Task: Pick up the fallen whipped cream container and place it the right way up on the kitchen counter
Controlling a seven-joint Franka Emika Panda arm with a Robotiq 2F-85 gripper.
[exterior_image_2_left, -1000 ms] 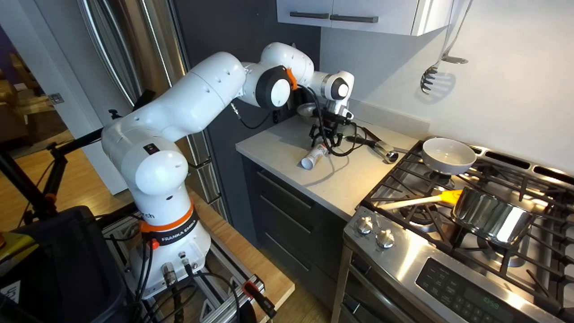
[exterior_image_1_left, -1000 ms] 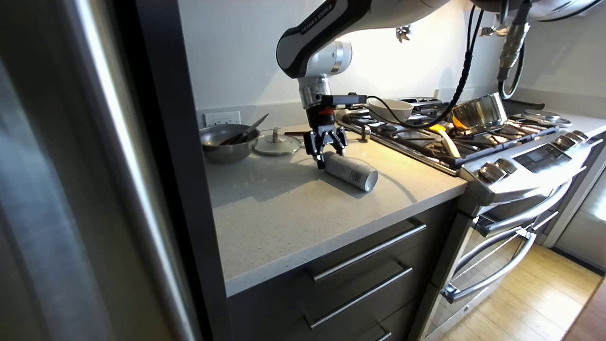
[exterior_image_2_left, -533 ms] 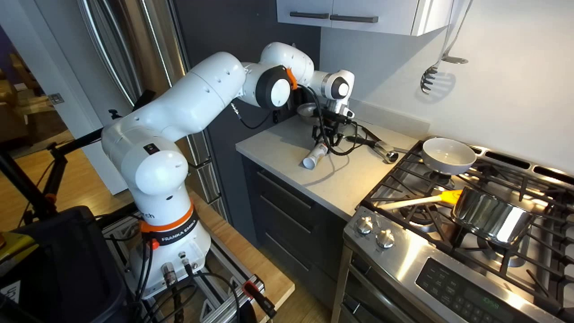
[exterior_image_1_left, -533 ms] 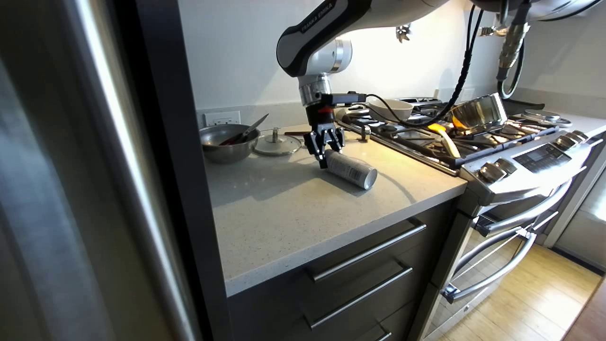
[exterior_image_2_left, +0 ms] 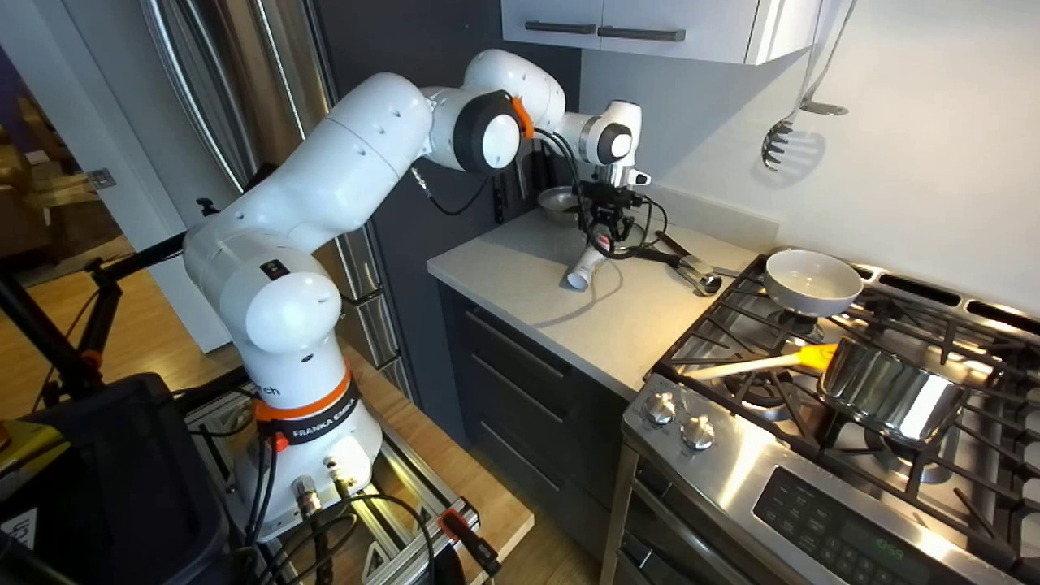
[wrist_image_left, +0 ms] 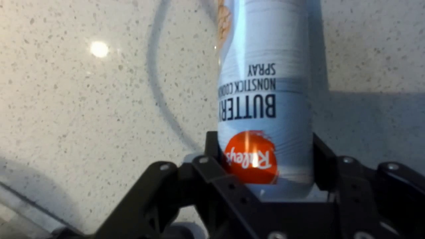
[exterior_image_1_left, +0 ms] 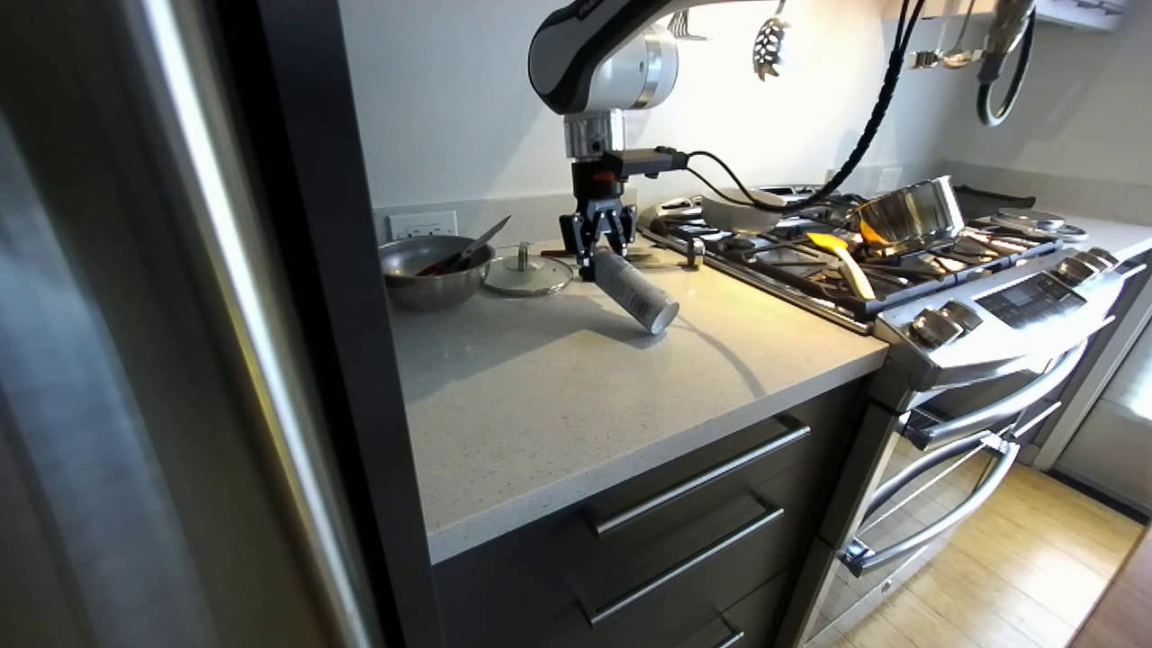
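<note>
Vs half a second ago: Raley's butter nonstick cooking spray can [wrist_image_left: 265, 99] is tipped up more steeply; back then it lay nearly flat on the kitchen counter [exterior_image_1_left: 540, 414], now its top end is up in the gripper [exterior_image_1_left: 606, 256] and its base slants down toward the counter's front edge; the can has also shifted toward the back wall [exterior_image_1_left: 450, 117]; robot arm [exterior_image_2_left: 349, 154] and gripper sit higher in both exterior views; metal bowl [exterior_image_1_left: 430, 292], glass lid [exterior_image_1_left: 526, 279], white bowl [exterior_image_2_left: 812, 280], saucepan [exterior_image_2_left: 890, 394] and yellow-headed spatula [exterior_image_2_left: 756, 366] stay where they were.

Gripper is closed on the can; jaws stand part-way apart, can body filling the gap; in the wrist view the fingers [wrist_image_left: 212, 142] press on both sides near the top end, flanking the red-orange Raley's logo [wrist_image_left: 250, 157], which reads upside down there; gripper points down in an exterior view, can held at an angle to it.

Can location: over the counter, between the glass lid and the gas stove [exterior_image_1_left: 976, 349] as an exterior view shows it; top end well clear of the counter, base low; can't tell if the base rim touches or just clears it; cap end is hidden by the gripper.
</note>
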